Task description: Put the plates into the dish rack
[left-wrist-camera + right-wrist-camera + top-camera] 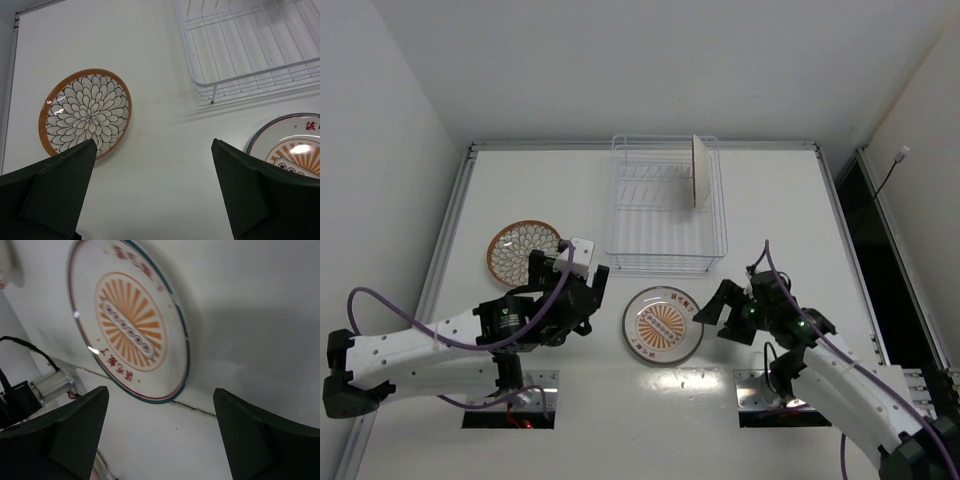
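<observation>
The dish rack [665,268] of thin white wire stands at the back centre, and one plate [701,170] stands on edge in its right side, pale underside showing. An orange-rimmed plate [523,250] [86,112] lies flat to the rack's left. The sunburst plate [663,325] [127,320] lies flat in front of the rack. My left gripper [570,272] [154,145] hangs open between the two flat plates, over bare table. My right gripper [713,312] [161,390] is open just right of the sunburst plate's rim, with nothing between its fingers.
The white table has raised rails [450,230] along its left, back and right edges. The rack's near corner [212,95] shows at the upper right of the left wrist view. Two base plates [510,400] sit at the near edge.
</observation>
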